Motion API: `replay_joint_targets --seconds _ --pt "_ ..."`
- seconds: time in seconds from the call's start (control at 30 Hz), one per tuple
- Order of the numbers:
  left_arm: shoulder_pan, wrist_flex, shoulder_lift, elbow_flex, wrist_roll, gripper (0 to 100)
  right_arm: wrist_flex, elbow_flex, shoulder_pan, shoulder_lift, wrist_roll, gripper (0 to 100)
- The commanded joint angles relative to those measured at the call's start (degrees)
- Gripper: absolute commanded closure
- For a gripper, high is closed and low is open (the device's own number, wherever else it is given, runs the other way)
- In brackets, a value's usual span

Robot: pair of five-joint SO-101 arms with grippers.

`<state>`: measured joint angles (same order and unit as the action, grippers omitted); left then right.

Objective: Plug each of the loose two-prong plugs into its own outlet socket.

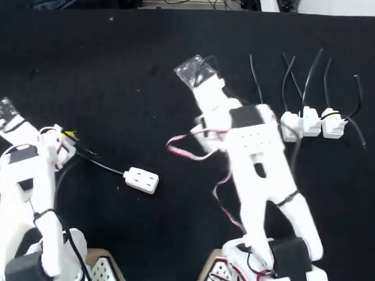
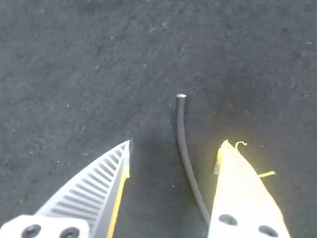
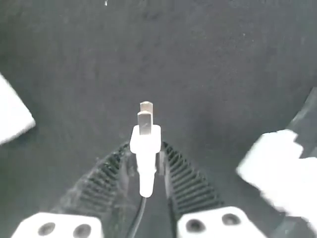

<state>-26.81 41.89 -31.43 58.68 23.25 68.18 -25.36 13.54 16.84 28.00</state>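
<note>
Presently: right gripper [image 3: 145, 151] has its fingers [image 3: 106, 178] shut tight on a white two-prong plug [image 3: 145, 141]. It is gripped by the body, with the prongs [image 3: 144, 115] leading out past the fingertips and its wire trailing back between the fingers. Plug is held over the black counter [image 1: 116, 63], not in any socket.

Other side: left gripper [image 2: 177, 145] has fingers [image 2: 104, 183] spread wide, nothing held. A thin black cord [image 2: 184, 153] lies on the counter between them, cut end pointing away. Neither finger appears to touch it.

High view: white outlet socket [image 1: 141, 179] lies on the counter between the two arms, with a black lead running toward the left arm. The cord between the left fingers is probably that lead. Four more white plugs [image 1: 310, 122] lie in a row on the far side of the right arm from the outlet, short black wires fanned away from the robot.

Step in hand, as I judge it: first plug is grasped and insertion has not begun. I see no plug seated in the outlet.

Next move calls for the right arm to carry the plug to the outlet and line both prongs up with one pair of slots before pushing. The outlet looks light and likely to skid, so the left fingers should close on the cord, or pin the body, to brace it first.
</note>
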Motion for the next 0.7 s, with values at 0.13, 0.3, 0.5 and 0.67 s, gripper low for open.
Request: replay_joint_targets --seconds 0.13,0.3,0.5,0.67 --pt "1.4 -1.0 -2.7 -0.1 0.3 72 4.4 -6.4 0.9 -1.8 30.3 98.8" --pt "1.4 -1.0 -2.7 -0.1 0.3 72 -12.3 -21.8 5.5 -4.4 17.5 98.2" --pt "1.4 -1.0 -2.8 -0.1 0.3 72 -16.9 -28.7 6.0 -5.0 15.7 98.2" --pt "1.4 -1.0 -2.9 -0.1 0.3 72 -15.0 -28.8 6.0 -5.0 15.4 98.0"
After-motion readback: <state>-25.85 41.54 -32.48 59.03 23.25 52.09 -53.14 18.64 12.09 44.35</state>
